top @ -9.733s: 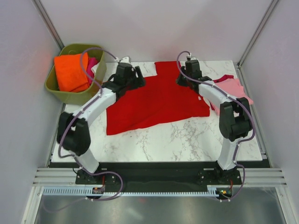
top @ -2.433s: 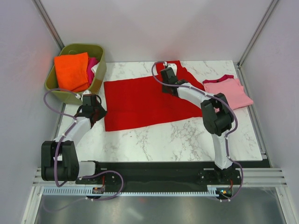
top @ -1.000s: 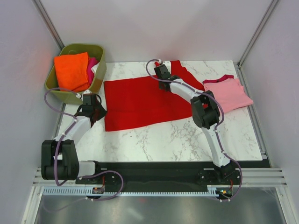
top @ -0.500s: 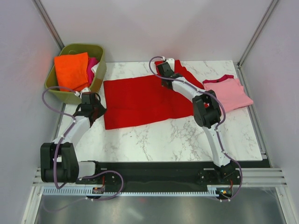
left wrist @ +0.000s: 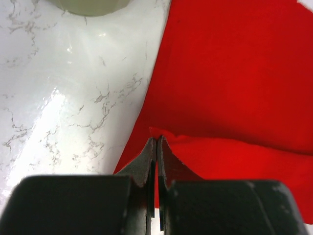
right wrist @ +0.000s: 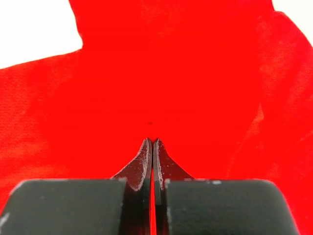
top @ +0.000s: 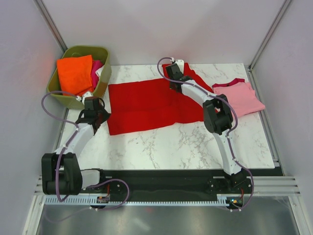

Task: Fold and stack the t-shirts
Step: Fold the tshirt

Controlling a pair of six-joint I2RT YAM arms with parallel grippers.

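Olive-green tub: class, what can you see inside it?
Inside the tub, a folded orange cloth lies beside a magenta cloth; anything beneath them is hidden.

Top camera looks down, arm bases [top: 93,182] at 6 o'clock; both wrist cameras face forward, close over the shared red t-shirt [top: 146,100].

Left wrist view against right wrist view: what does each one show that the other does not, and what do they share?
Only the left wrist view shows the olive tub at the top edge; both show the marble table and an outer edge of the red t-shirt. Only the right wrist view shows red cloth filling nearly the whole picture, with creases on the right. Both show fingers closed on that shirt: the left fingers and the right fingers.
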